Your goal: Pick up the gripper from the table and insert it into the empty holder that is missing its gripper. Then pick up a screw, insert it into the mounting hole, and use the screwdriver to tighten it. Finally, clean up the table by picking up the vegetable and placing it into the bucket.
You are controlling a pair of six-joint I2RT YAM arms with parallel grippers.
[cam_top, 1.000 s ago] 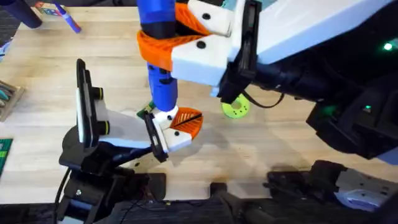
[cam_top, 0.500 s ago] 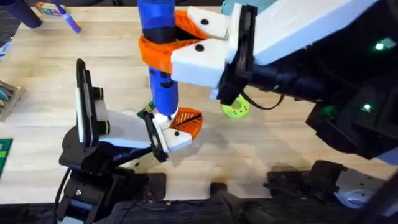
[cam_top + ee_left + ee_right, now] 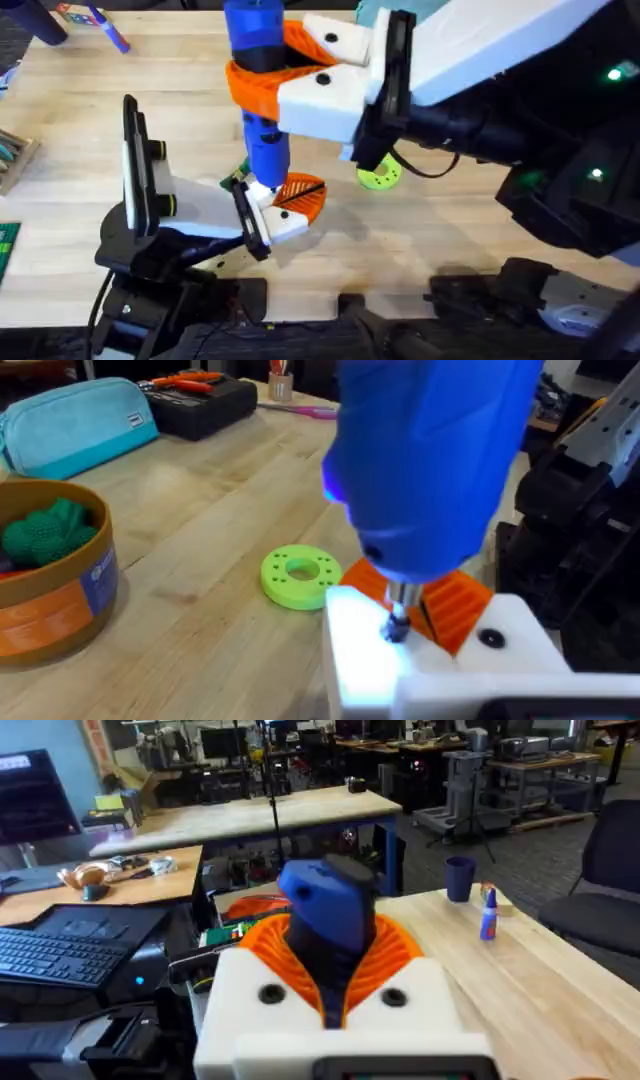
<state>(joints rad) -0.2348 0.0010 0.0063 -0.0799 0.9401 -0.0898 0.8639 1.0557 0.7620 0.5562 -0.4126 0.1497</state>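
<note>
Far left on the table, among other things, a thin blue-purple pen (image 3: 108,30), out of the way. Nearer and toward the middle, the left gripper (image 3: 296,198), white with orange pads, held low and level, likely to keep its mounting face steady under the tool (spread or pressed together: cannot tell). Straight above it, the screwdriver (image 3: 262,120), upright, pale tip down on what looks like the screw (image 3: 398,628), probably so that turning drives it square into the hole. Pinched at the wide handle by the right gripper (image 3: 262,62), orange pads clamped on both sides. Just right of that, a green disc (image 3: 379,176) lying flat. From the left wrist, a green vegetable (image 3: 45,532) already inside the bucket (image 3: 60,615); blue label there, writing too small to read.
</note>
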